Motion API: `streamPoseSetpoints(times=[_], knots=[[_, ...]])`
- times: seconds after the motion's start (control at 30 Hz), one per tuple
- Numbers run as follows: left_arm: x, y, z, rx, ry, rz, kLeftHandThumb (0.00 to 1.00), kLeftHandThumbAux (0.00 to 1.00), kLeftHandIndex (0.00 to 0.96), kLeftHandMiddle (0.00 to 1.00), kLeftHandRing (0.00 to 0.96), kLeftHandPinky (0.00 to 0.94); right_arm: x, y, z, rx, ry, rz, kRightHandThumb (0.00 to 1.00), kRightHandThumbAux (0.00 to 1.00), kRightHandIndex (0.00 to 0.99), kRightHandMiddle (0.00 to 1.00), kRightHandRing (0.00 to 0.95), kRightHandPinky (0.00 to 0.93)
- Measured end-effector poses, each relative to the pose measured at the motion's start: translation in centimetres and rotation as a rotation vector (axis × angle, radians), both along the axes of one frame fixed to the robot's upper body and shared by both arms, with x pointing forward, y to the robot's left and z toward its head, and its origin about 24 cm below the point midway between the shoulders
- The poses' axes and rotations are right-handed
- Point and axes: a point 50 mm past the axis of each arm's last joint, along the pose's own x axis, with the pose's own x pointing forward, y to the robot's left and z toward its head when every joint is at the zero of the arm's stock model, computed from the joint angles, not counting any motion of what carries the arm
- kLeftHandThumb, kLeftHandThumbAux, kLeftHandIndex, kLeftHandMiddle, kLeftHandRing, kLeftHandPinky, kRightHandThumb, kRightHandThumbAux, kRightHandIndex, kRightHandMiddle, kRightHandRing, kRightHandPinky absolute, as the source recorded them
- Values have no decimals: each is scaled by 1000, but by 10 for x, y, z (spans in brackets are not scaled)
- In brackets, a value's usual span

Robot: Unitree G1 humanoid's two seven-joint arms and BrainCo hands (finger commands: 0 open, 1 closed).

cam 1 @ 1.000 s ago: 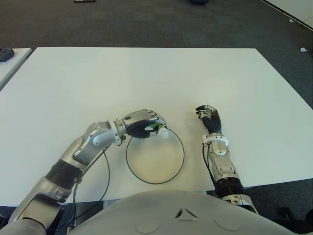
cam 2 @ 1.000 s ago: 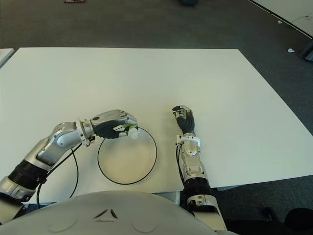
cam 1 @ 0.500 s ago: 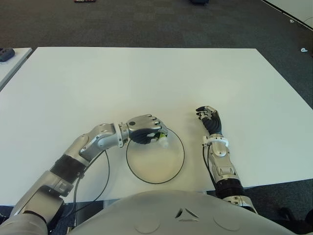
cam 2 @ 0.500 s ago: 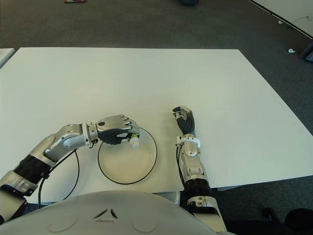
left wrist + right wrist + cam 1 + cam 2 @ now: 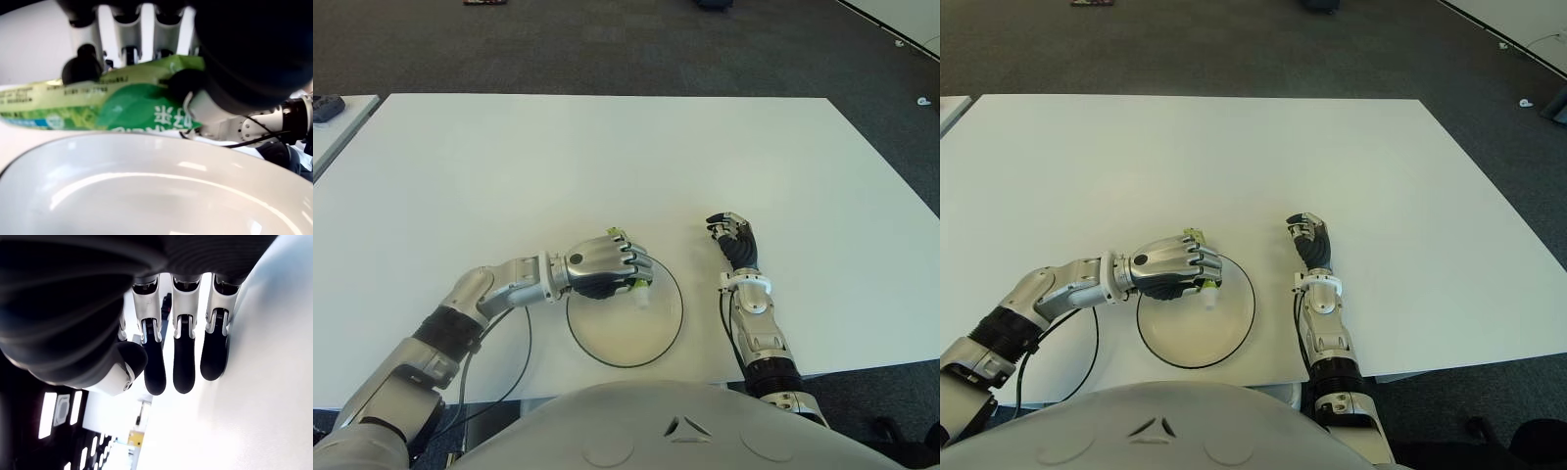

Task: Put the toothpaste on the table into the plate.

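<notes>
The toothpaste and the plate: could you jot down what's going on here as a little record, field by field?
Toothpaste: green tube, white cap pointing toward the plate's middle
Held by: left hand, fingers curled around the tube
Plate: white with dark rim, on the white table
Tube position: over the plate's far part, not yet released
Right hand: idle, right of the plate, holds nothing

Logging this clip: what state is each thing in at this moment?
toothpaste: held in the left hand, above the plate, not released.
plate: flat on the table, nothing lying in it.
left hand: shut on the toothpaste, over the plate's far part.
right hand: right of the plate, holding nothing.
</notes>
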Motion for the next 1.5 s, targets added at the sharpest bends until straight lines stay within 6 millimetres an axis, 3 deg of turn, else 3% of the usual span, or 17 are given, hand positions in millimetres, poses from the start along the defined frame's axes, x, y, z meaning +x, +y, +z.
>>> streamPoseSetpoints(times=[0.03, 0.13, 0.27, 0.53, 0.83, 1.37, 1.5], knots=[[1, 0, 1, -7, -21, -4, 339, 651, 182, 331, 332, 352, 0, 0, 0, 0, 0, 0, 708, 730, 418, 419, 404, 423], [3, 0, 2, -18, -87, -14, 193, 605, 47, 101, 101, 116, 0, 0, 0, 0, 0, 0, 708, 730, 418, 423, 407, 428], [6, 4, 4, -8, -156, -29, 119, 548, 9, 21, 21, 24, 0, 1, 0, 0, -1, 1, 708, 730, 418, 425, 409, 428], [10, 13, 4, -26, -281, -15, 135, 423, 0, 0, 0, 1, 0, 1, 0, -3, -2, -5, 709, 730, 418, 428, 413, 427], [11, 15, 4, -83, -344, 17, 151, 353, 0, 0, 0, 0, 0, 0, 0, -8, -1, -7, 708, 730, 419, 435, 421, 438], [12, 19, 1, -103, -325, 35, 176, 306, 0, 0, 0, 2, 0, -1, 0, -9, -2, -6, 707, 730, 418, 423, 412, 425], [16, 21, 0, -186, -245, 95, 186, 320, 0, 0, 0, 6, 0, -1, 0, -10, -2, -6, 707, 730, 418, 423, 409, 422]])
